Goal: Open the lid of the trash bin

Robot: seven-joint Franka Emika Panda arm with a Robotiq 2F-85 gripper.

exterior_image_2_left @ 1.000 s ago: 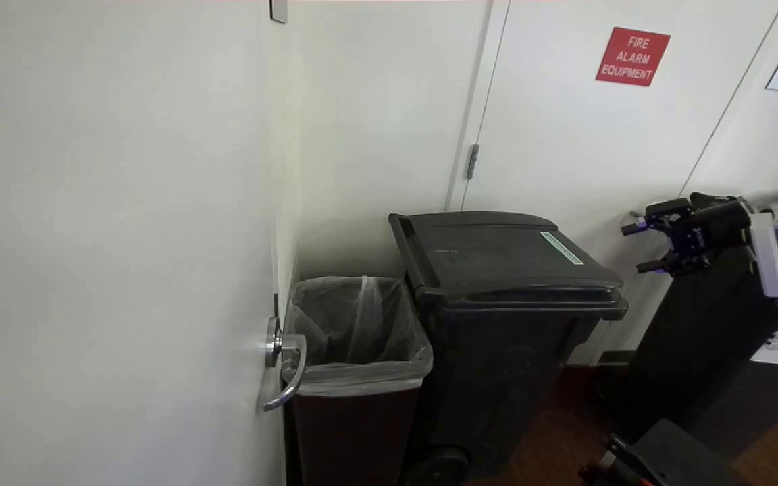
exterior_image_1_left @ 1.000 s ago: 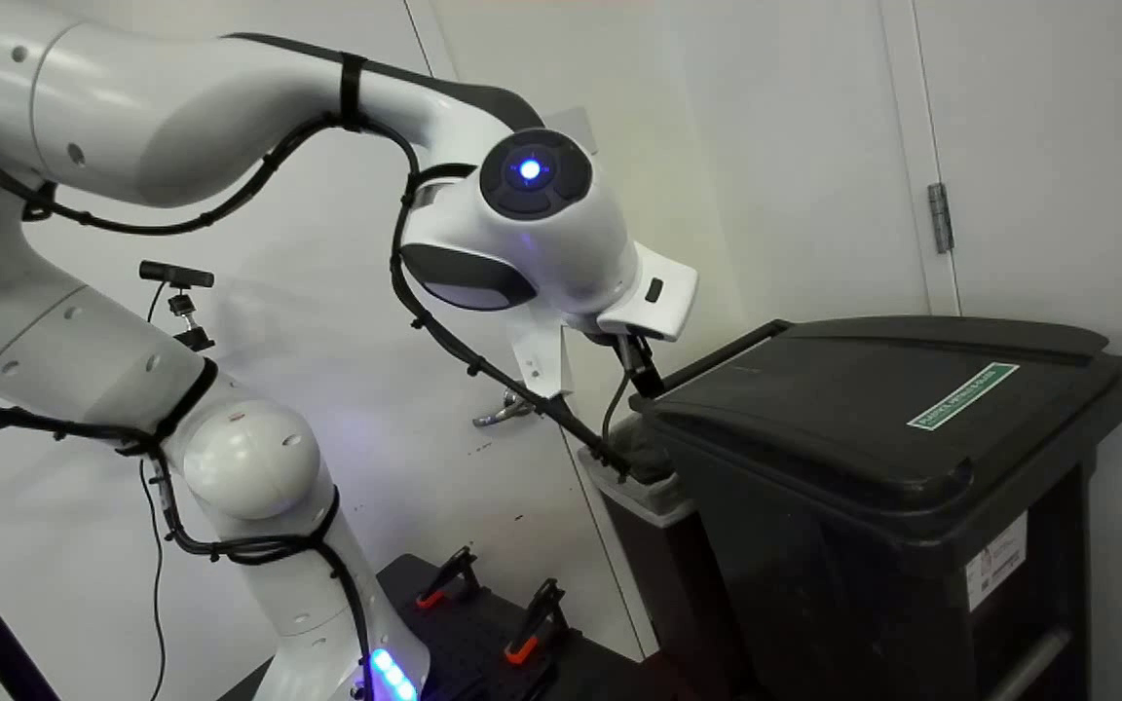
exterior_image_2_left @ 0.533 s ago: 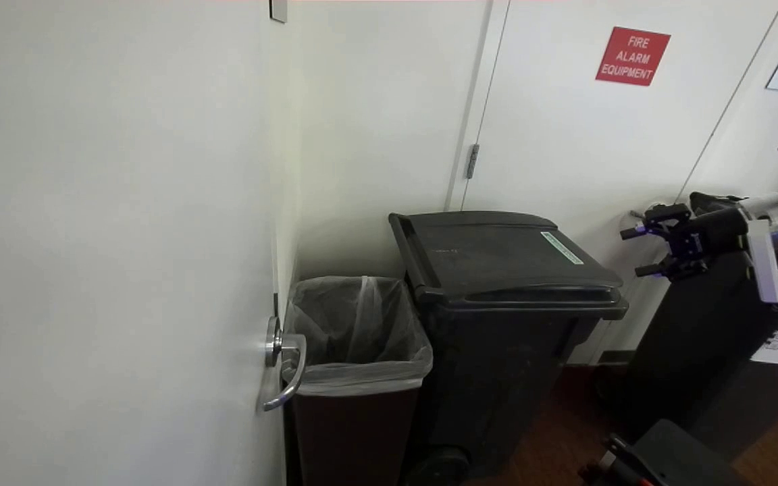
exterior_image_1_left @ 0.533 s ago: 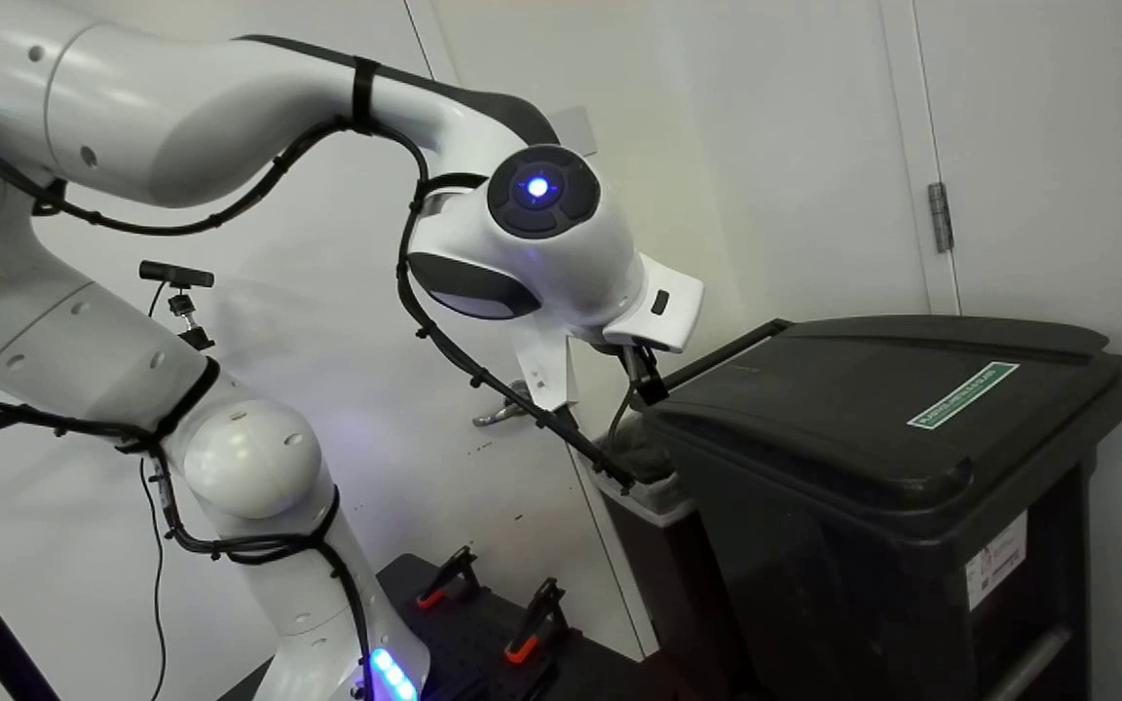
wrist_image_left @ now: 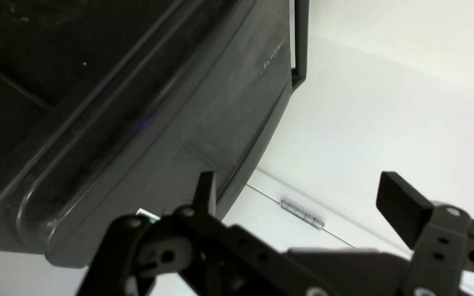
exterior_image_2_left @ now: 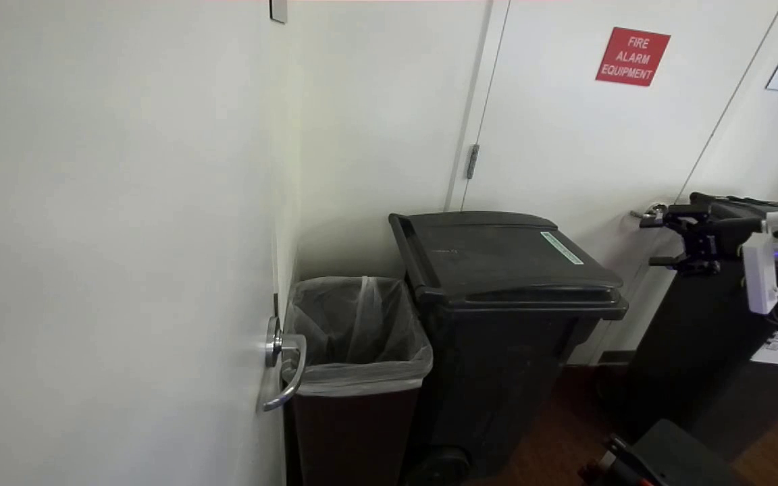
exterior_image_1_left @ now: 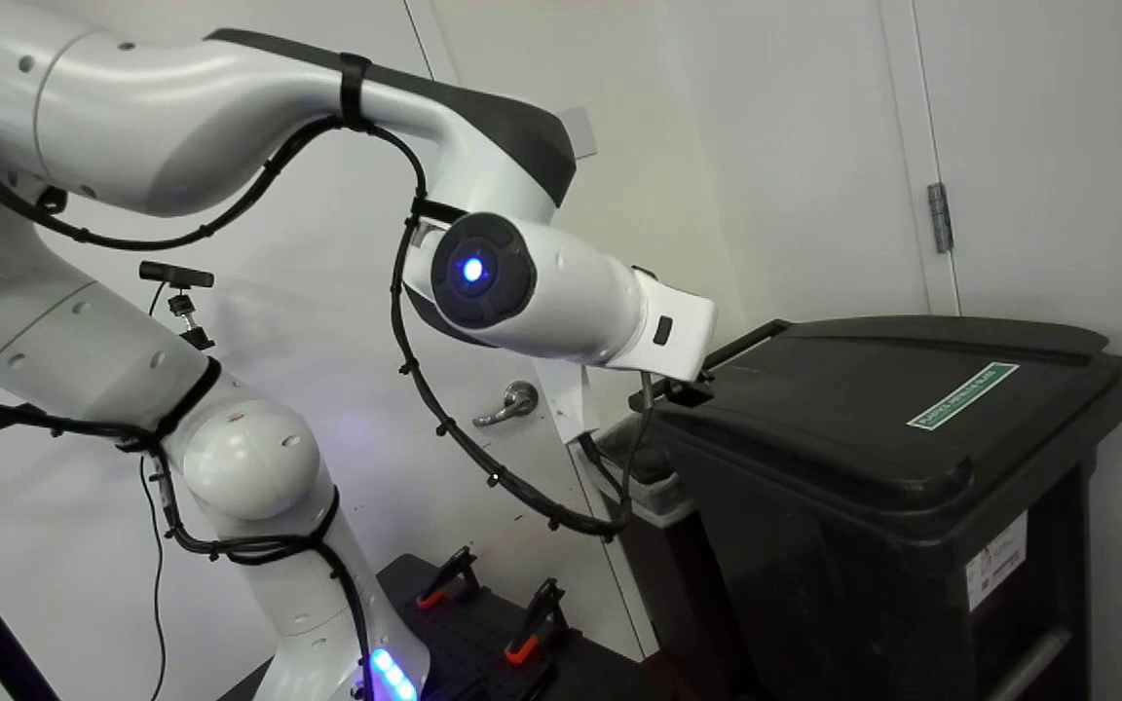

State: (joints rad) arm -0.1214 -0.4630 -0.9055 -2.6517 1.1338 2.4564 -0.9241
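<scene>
Fingers [wrist_image_left: 403, 207] are standing wide apart in the wrist view, holding nothing, with a pale wall [wrist_image_left: 385, 102] showing between them. The dark lid [wrist_image_left: 228, 102] is slanting away on their left.

In an exterior view, the lid is lying shut on the trash bin [exterior_image_2_left: 490, 378], hiding whatever is inside; the fingers are pointing left towards it, apart from its right edge. This is looking like the approach; the next move is probably calling for hooking a finger under that edge and lifting. On the near left, an open bin [exterior_image_2_left: 355, 432] is wearing a clear liner [exterior_image_2_left: 375, 379], its contents too dim to make out. Another dark bin [exterior_image_2_left: 706, 344] is standing behind the fingers.

In an exterior view, the white arm [exterior_image_1_left: 254, 462] is stretching from the left, its end mostly hiding the fingers.
</scene>
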